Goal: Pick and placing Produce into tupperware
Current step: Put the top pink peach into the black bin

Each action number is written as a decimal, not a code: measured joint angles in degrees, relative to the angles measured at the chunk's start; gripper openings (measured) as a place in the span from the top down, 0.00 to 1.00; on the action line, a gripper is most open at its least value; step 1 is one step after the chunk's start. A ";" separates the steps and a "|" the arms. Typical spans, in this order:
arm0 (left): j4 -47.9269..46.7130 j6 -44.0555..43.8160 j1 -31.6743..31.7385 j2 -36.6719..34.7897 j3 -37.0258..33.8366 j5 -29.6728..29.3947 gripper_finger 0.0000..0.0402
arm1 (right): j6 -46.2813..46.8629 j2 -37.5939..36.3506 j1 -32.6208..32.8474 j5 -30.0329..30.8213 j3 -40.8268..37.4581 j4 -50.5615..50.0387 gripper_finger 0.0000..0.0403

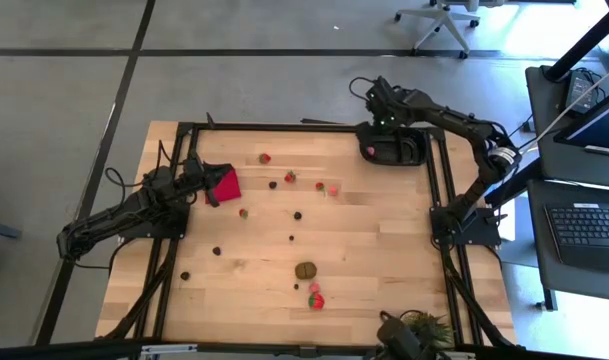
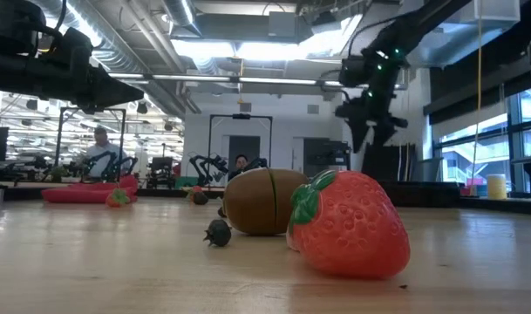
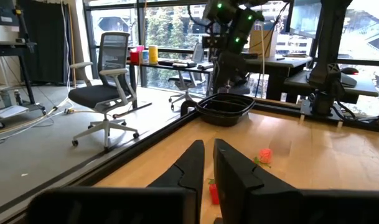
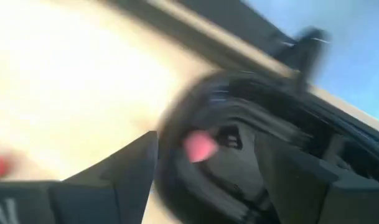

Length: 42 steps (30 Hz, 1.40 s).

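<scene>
The black tupperware stands at the table's far right, with one red produce piece in it, which shows pink in the right wrist view. My right gripper hangs open above the tray, pointing steeply down, with nothing between its fingers. Red strawberry pieces, small dark round ones and a brown lump lie scattered on the wooden table. A big strawberry lies beside the lump. My left gripper waits shut at the table's left.
A flat red cloth lies by my left gripper. A spiky green plant stands at the near edge. A black frame rims the table. Office chairs and desks stand beyond the table, and a person is seated far behind.
</scene>
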 joint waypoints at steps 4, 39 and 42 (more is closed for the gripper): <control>0.00 0.00 0.01 0.00 0.01 0.00 0.89 | -4.41 0.00 5.03 -4.08 0.29 2.97 0.32; 0.00 0.00 0.01 0.00 0.00 0.00 0.76 | -13.57 2.40 26.41 -7.57 -23.09 37.26 0.32; 0.00 0.00 0.01 0.00 -0.01 0.00 0.78 | -13.96 3.22 27.54 -7.54 -23.29 37.69 0.32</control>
